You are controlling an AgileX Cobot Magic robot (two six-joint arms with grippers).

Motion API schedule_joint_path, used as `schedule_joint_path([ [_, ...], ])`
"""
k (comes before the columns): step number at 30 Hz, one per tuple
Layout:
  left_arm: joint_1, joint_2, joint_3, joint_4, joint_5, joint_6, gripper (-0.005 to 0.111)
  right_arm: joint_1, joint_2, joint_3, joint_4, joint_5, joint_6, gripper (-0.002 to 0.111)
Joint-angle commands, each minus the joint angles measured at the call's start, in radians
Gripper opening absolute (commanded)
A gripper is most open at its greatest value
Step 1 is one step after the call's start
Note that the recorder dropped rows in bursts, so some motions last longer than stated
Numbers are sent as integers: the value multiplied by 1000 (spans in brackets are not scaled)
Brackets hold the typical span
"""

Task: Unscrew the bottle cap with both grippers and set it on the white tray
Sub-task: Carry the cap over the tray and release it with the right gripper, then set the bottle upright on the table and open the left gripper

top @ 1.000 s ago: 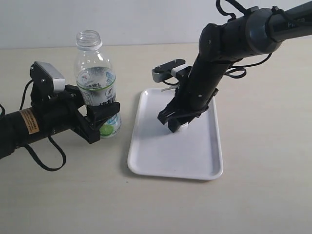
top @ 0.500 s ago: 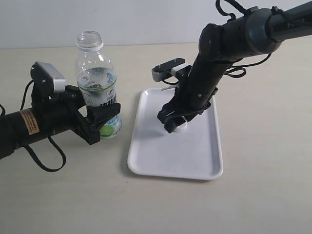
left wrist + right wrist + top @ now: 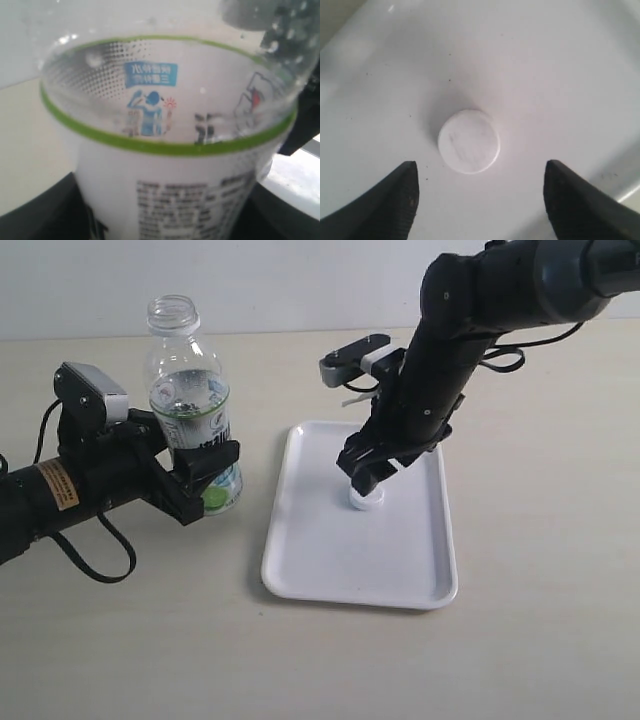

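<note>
exterior view: the bottle (image 3: 190, 410) is held upright above the pale tabletop (image 3: 540, 540), near the long left edge of the white tray (image 3: 330, 560) but not touching it. the left gripper (image 3: 205, 480) holds the bottle low down. the bottle cap (image 3: 366, 500) lies near the tray's middle, with bare tray all round it. the right gripper (image 3: 365, 478) hangs just over it, spread wide.

left wrist view: the bottle (image 3: 170, 150) fills the picture.

right wrist view: the bottle cap (image 3: 469, 141) lies flat on the white tray (image 3: 545, 60) between the wide fingers (image 3: 390, 200), touching neither.

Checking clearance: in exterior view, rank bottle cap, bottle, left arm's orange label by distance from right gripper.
1. bottle cap: on white tray, just below right gripper.
2. bottle: left of tray, in left gripper.
3. orange label: far left, on left arm.
</note>
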Motion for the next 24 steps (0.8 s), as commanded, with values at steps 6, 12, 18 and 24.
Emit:
schedule_joint_path([
  [6,-1,53,-26,-29,-52,-2,0,-7,-119,3,-4,119,15,68],
  [12,-1,98,-52,-27,-52,1,0,-7,-149,3,-17,145,14,68],
  [18,-1,119,-82,45,-52,-2,0,-7,-153,6,-15,153,14,68],
  [24,-1,119,-84,44,-52,-2,22,-7,-153,6,-15,153,14,68],
])
